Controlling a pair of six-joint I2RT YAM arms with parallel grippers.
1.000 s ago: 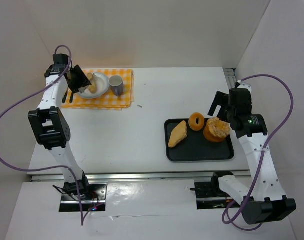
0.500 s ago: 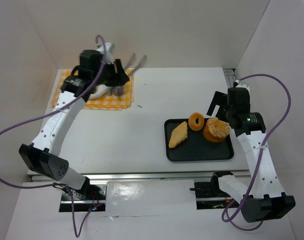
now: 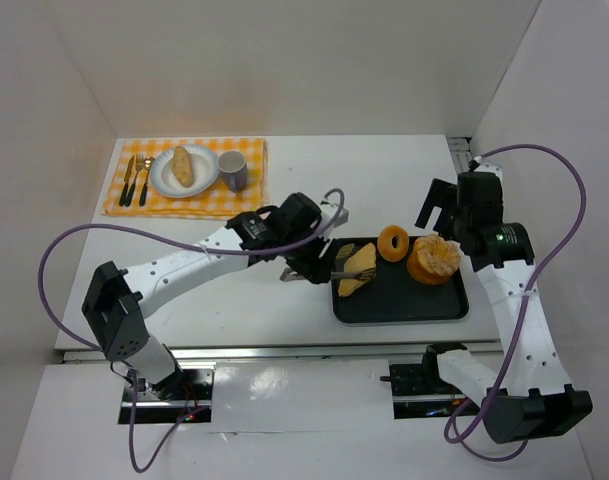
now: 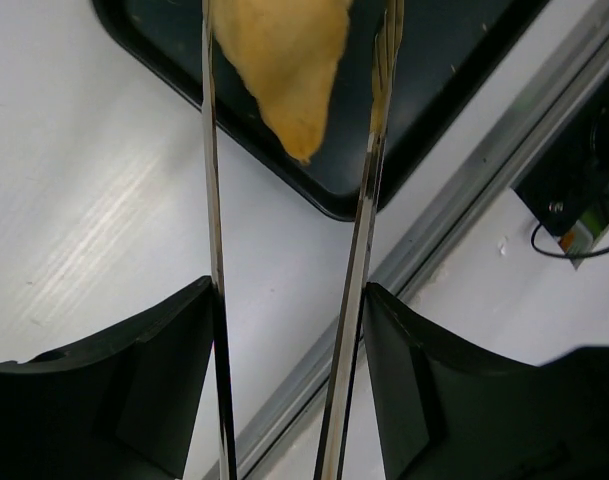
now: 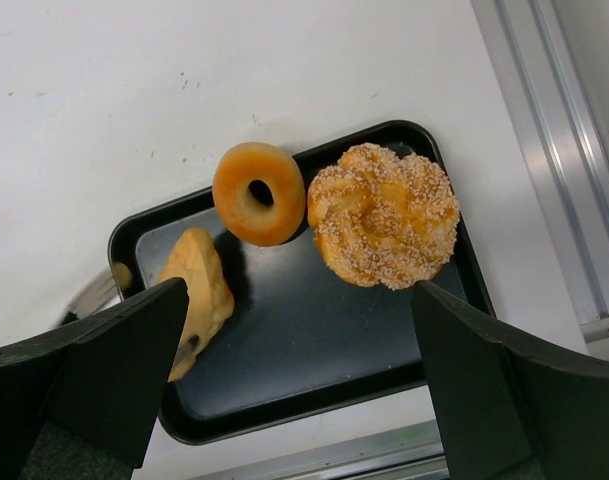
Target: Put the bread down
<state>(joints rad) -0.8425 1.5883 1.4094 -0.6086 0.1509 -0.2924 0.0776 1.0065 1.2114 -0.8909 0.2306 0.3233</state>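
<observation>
Subject: the bread (image 4: 284, 60), a flat yellow wedge, lies at the left end of the tray (image 3: 404, 305), right of centre on the near half of the table. It is not lifted.

Tool: the tongs (image 4: 367, 200) straddle the wedge's tapered near end. In the left wrist view one blade runs along the bread's edge and the other stands off with dark tray showing between. Whether either blade actually touches the bread cannot be told, as the tips run out of view.

Left gripper (image 4: 289, 300): grasping the tongs, one blade against each finger, blades held apart.

Right gripper (image 5: 299, 290): released, fingers wide, nothing held, hovering over the tray's right side.

Surroundings: a doughnut (image 5: 279, 215) just beside the bread on its far side and a sesame bun (image 3: 434, 260) to the right. At far left, a plate (image 3: 162, 178) on a checked cloth (image 3: 234, 203) already bears a roll (image 3: 183, 165).

Hazards, as judged:
- The blades close on the narrow taper, so the bread may squirt out or pivot.
- An uneven squeeze could push the bread into the doughnut.
- Low tips could catch the tray rim and drag the tray.
- The carry to the plate is long, and a weak pinch may drop the load.
- The plate has limited free room beside the roll.
</observation>
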